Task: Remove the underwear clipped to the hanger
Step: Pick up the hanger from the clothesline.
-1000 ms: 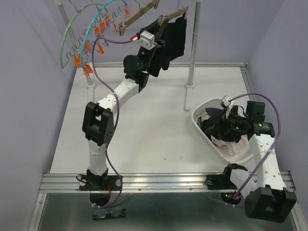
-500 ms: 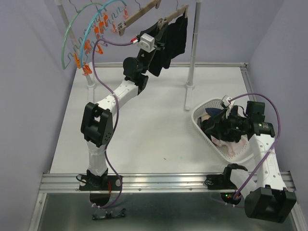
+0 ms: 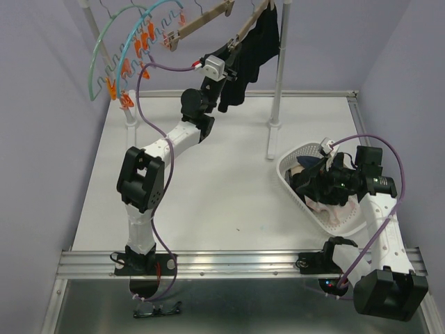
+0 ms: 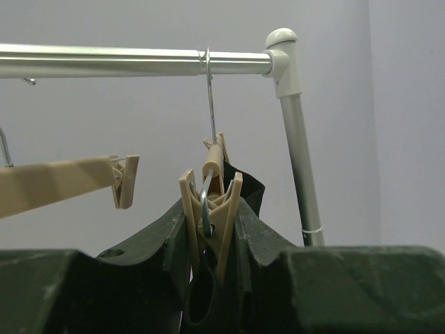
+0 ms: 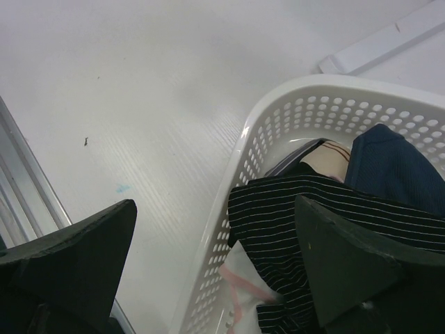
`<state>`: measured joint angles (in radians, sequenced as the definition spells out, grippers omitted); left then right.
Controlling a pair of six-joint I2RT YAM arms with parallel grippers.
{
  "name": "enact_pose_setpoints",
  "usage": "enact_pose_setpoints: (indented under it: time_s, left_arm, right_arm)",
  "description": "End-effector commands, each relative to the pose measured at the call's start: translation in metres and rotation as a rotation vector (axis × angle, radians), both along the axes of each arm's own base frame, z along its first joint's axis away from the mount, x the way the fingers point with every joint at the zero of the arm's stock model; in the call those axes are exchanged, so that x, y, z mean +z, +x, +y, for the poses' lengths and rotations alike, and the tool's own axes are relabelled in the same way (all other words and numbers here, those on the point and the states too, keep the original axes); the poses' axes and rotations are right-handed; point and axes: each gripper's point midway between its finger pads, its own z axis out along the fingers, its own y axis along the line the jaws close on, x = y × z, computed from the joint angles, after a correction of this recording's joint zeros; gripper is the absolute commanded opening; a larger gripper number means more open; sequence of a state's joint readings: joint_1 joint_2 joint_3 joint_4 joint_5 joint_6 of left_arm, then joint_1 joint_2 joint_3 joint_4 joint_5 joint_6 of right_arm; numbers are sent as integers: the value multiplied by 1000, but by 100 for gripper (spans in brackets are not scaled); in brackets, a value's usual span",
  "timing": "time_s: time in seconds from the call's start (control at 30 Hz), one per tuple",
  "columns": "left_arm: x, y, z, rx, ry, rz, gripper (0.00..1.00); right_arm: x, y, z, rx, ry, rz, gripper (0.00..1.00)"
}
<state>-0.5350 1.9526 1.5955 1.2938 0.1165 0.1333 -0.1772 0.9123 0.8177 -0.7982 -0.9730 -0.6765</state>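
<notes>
Black underwear [image 3: 254, 45] hangs from a beige wooden hanger [image 3: 249, 24] on the rack's rail [image 4: 139, 61]. The hanger is tilted steeply. My left gripper [image 3: 228, 52] reaches up to the hanger's lower end. In the left wrist view its dark fingers [image 4: 149, 243] press both sides of the beige clip [image 4: 211, 209], and black cloth [image 4: 201, 299] sits under the clip between them. My right gripper [image 3: 314, 186] hovers open over the white basket [image 3: 286, 182], with nothing between its fingers [image 5: 334, 264]. Striped black underwear [image 5: 313, 202] and a navy piece [image 5: 389, 160] lie in the basket.
A second wooden hanger [image 3: 201, 21] with an empty clip [image 4: 125, 182] hangs to the left. Teal curved hangers with orange clips [image 3: 132, 49] hang at the rack's far left. The rack's right post [image 3: 278, 69] stands just beside the black underwear.
The left gripper has moved down with the clip. The hanger has swung to a steeper tilt and the black underwear has shifted with it. The right arm has stayed still.
</notes>
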Motion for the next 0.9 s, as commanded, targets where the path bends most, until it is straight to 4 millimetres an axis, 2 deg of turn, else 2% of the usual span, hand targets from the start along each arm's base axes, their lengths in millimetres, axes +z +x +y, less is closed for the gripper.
enact_pose_setpoints:
  time_s: [0.0,0.13,0.3,0.43,0.87]
  left_arm:
    - [57,-41,29,12,-152,-215,21]
    - [56,-39,28,14,-153,-211,35]
    - [53,-38,28,15,-151,-209,44]
    - [49,-36,26,10,-150,-204,57]
    - [36,-18,18,11,-150,-168,61]
  right_arm:
    - [-1,4,-2,-7,-4,-20,100]
    - [-1,5,-3,-7,-6,-21,100]
    - [-2,5,-2,-7,-4,-19,100]
    - [-2,5,-2,-7,-3,-17,100]
    - [-2,5,-2,-7,-4,-19,100]
